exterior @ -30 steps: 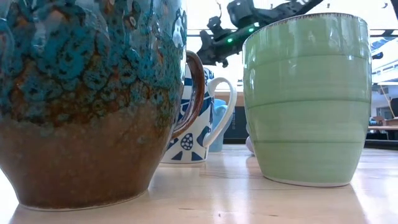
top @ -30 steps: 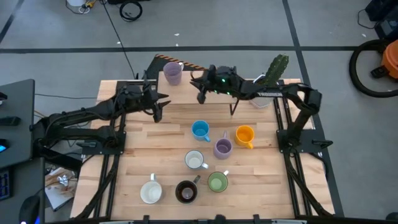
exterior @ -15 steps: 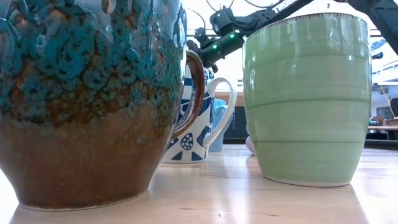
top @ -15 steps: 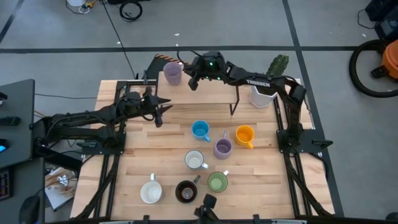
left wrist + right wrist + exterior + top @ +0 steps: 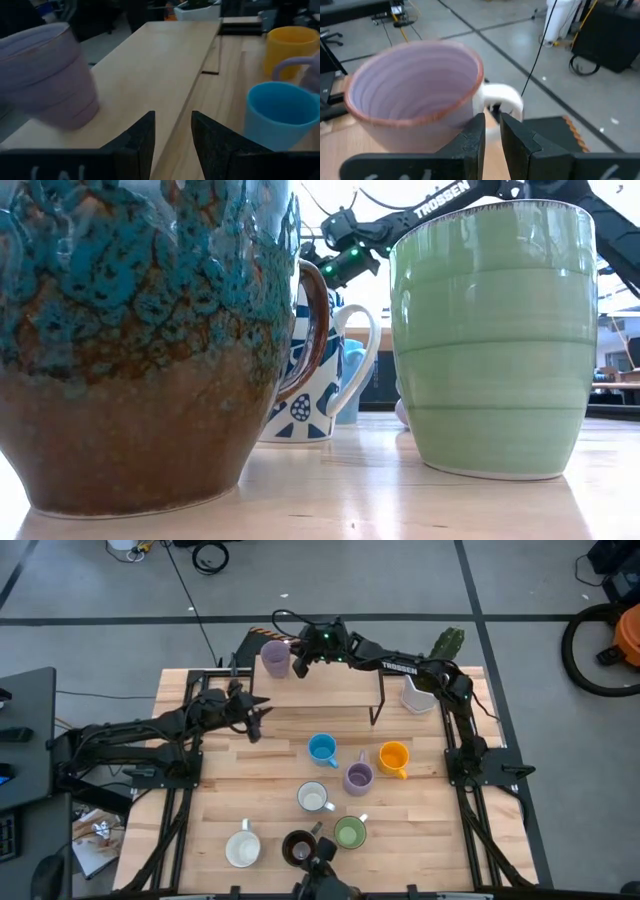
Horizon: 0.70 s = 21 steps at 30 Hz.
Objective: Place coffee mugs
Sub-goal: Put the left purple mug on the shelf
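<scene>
A lilac mug (image 5: 276,658) stands upright on the left end of a raised wooden shelf (image 5: 340,692) at the table's far side. My right gripper (image 5: 298,658) is slightly open and level, right beside this mug (image 5: 415,95), at its pale handle (image 5: 502,97). My left gripper (image 5: 258,722) hangs open and empty in front of the shelf; its view shows the same mug (image 5: 45,75). On the table stand a blue (image 5: 322,748), an orange (image 5: 394,756), a second lilac (image 5: 358,778), two white (image 5: 313,797) (image 5: 242,848), a green (image 5: 349,832) and a dark brown mug (image 5: 299,847). My right gripper comes level from the table's right side, with its slightly open fingers (image 5: 479,131) in front of the lilac mug's handle (image 5: 506,102). Whether they touch the handle or the mug's wall, I cannot tell. The mug stands upright on the shelf.
A white faceted pot (image 5: 420,692) with a green cactus (image 5: 447,644) stands at the shelf's right end. Black shelf legs (image 5: 377,708) reach down to the table. In the low view the brown-and-teal mug (image 5: 140,340) and the green mug (image 5: 490,330) fill the foreground.
My right gripper has swept along the shelf toward the table's far left corner, from above the shelf's middle up to the lilac mug, staying slightly open. The lilac mug stands where it stood.
</scene>
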Each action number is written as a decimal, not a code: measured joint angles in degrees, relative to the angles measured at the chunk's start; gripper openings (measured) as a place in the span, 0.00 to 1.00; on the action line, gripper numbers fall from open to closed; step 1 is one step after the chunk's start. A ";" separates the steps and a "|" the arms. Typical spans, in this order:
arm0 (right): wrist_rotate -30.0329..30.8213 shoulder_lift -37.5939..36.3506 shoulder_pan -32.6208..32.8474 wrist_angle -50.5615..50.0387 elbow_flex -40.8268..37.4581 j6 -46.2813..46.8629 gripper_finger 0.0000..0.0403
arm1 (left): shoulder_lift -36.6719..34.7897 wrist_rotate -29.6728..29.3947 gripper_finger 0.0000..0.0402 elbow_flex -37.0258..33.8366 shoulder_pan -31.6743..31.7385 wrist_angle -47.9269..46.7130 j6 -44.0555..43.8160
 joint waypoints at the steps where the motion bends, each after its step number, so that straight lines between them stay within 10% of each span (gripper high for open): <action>1: 0.00 0.00 -0.02 0.43 0.04 0.02 0.16 | -0.59 -0.84 0.33 0.00 0.00 -0.48 0.00; 21: -1.73 -0.22 -0.82 4.83 0.20 -0.36 0.16 | -7.97 -2.69 0.33 0.00 -0.07 -7.32 -3.92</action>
